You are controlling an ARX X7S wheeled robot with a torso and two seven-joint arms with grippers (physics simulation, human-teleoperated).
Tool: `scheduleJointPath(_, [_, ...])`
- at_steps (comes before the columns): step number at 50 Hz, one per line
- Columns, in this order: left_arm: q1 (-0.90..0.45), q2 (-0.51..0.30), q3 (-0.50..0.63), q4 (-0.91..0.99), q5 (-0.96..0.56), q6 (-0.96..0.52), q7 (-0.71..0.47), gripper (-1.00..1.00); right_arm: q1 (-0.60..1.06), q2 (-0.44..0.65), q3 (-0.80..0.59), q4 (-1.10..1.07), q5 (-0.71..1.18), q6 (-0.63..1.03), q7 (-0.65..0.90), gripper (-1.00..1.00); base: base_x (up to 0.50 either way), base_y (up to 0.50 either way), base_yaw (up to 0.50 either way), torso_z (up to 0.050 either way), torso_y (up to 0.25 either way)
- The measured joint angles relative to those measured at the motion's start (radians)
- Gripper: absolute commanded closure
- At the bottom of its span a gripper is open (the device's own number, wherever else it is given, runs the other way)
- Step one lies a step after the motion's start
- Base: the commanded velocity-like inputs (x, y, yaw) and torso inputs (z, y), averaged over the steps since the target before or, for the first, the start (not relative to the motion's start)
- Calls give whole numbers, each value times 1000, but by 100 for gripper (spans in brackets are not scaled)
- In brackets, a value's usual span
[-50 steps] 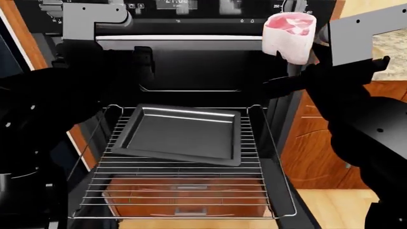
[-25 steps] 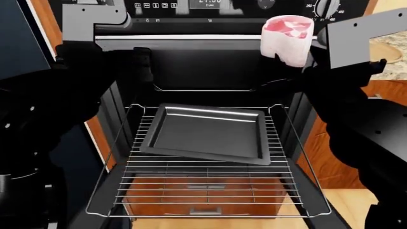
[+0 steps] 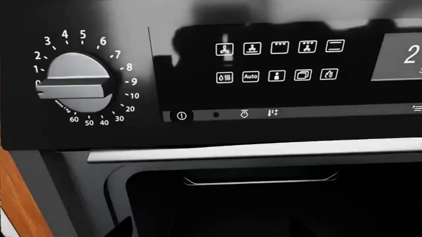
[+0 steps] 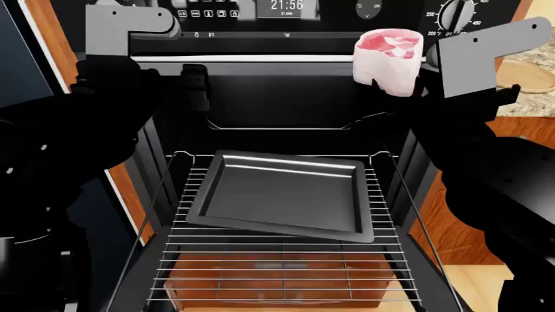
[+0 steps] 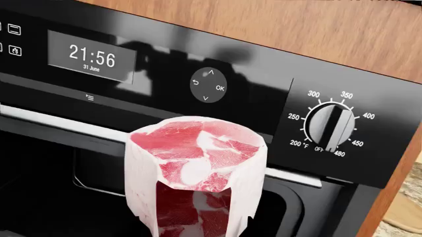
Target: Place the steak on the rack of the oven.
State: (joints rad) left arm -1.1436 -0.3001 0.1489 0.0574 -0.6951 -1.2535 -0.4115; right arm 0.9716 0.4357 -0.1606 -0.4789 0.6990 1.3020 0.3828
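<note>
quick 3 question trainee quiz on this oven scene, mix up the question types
1. True or false: the steak already lies on the rack.
2. What sits on the rack? A) baking tray B) wooden board C) pot
3. What time does the oven clock show?

Key:
1. False; it is held up by the right gripper, level with the top of the cavity.
2. A
3. 21:56

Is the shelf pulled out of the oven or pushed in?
Pulled out: the rack sticks forward from the oven, carrying a tray.
</note>
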Motion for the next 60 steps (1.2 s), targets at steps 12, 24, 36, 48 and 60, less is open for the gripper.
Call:
scheduleJointPath(12, [0,-2,1,2,-6,0,-4,-100,-10,3,-5,2,5,-7,-1,100,127,0,0,0,1])
scheduleJointPath(24, [2,-5,1,5,-12,0,-9,-100,-34,12,-21,-5,6,-22,-2,100,0,0,0,0,1])
scheduleJointPath(36, [2,-8,1,5,-18,1,-13,-100,-66,18,-42,8,-2,-49,-7,100,0,0,0,0,0])
scheduleJointPath(48, [7,-11,-1,8,-25,2,-18,-100,-104,16,-62,21,-8,-82,-13,100,0,0,0,0,1])
scheduleJointPath(60, [7,-13,3,4,-28,7,-20,-100,-145,12,-80,39,-15,-124,-22,100,0,0,0,1,0])
